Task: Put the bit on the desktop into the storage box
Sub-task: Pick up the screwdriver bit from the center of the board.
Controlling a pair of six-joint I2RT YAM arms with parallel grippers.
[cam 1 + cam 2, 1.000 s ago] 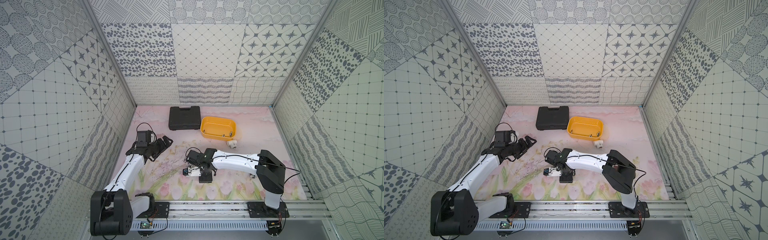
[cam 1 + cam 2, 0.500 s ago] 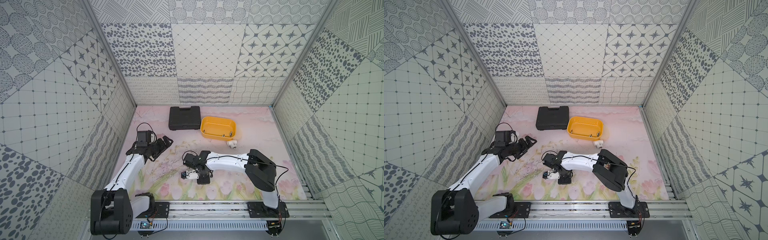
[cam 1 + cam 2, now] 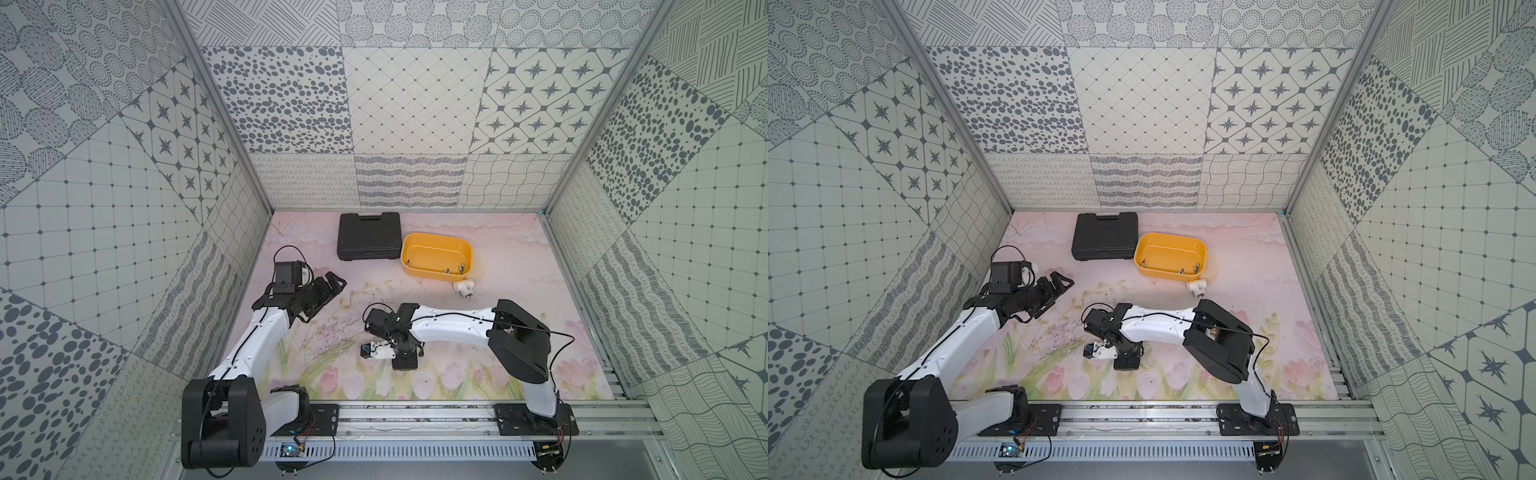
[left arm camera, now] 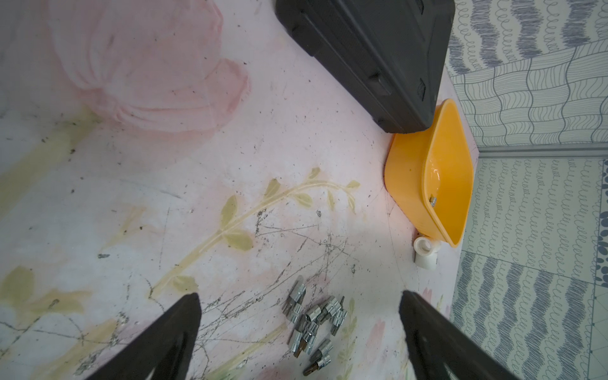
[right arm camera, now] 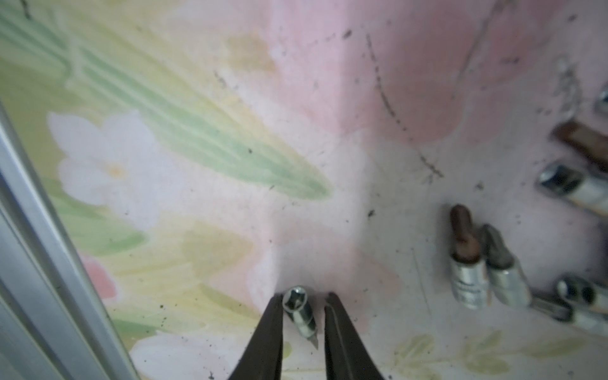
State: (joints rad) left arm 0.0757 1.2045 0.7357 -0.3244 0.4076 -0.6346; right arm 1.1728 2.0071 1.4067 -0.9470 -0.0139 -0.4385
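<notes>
Right gripper [image 5: 304, 296]: jaws drawn narrow, straddling one bit [image 5: 300, 314] that lies on the floral mat [image 5: 197, 164]. One finger [image 5: 273, 329] touches its socket end; a slim gap shows at the other (not clamped). More bits [image 5: 467, 276] lie loose nearby. The yellow storage box [image 3: 436, 253] sits well apart near the back wall, beside a black tool case [image 3: 369, 236], with a white pipe fitting [image 3: 462, 286] at its corner. Left gripper [image 3: 332, 282]: jaws wide apart, holding nothing.
</notes>
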